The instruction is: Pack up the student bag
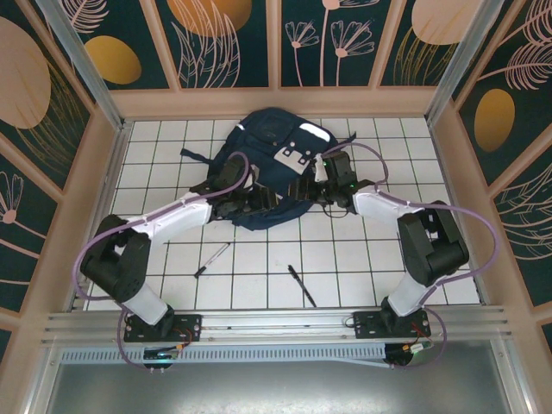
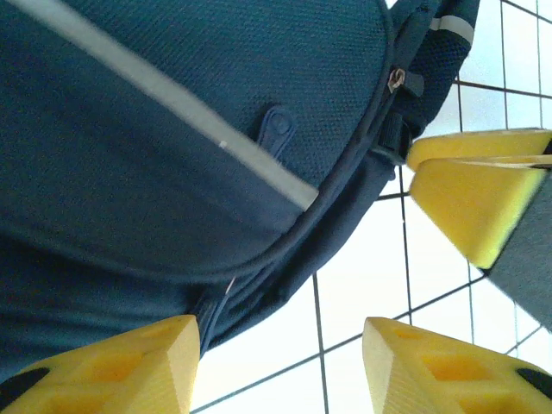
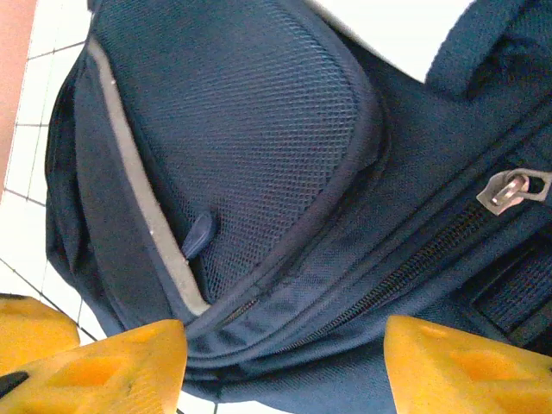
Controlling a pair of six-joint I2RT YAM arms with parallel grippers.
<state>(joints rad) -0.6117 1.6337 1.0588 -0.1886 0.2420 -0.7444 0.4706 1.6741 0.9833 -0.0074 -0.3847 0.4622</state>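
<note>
Student bag (image 1: 272,164) lies flat on the tiled table (image 1: 362,259), under the two grippers and just ahead of both.

Left gripper (image 2: 280,341): jaws apart, released, nothing pinched. The bag's curved seam edge runs right up to one finger (image 2: 129,362), and only bare tile shows in the gap. The grey reflective stripe (image 2: 172,95) and a small fabric tab (image 2: 278,128) sit ahead of and above that fingertip. The right gripper's yellow fingers (image 2: 470,203) are in the left wrist view too, off to the side of the left gripper, close to the bag's strap corner.

Right gripper (image 3: 285,345): jaws spread wide, not clamped on anything I can see. The bag's lower edge spans the gap just beyond the fingertips. The mesh pocket panel (image 3: 259,147) is dead ahead, and the zip puller (image 3: 509,191) is ahead on the outer side.

In the top view both wrists are hard against the bag's near edge, the grippers close together over its middle.

Two pens lie behind the grippers, towards the arm bases: a grey one (image 1: 212,259) behind the left gripper and a black one (image 1: 302,285) nearer the middle. Both are well clear of the bag.
</note>
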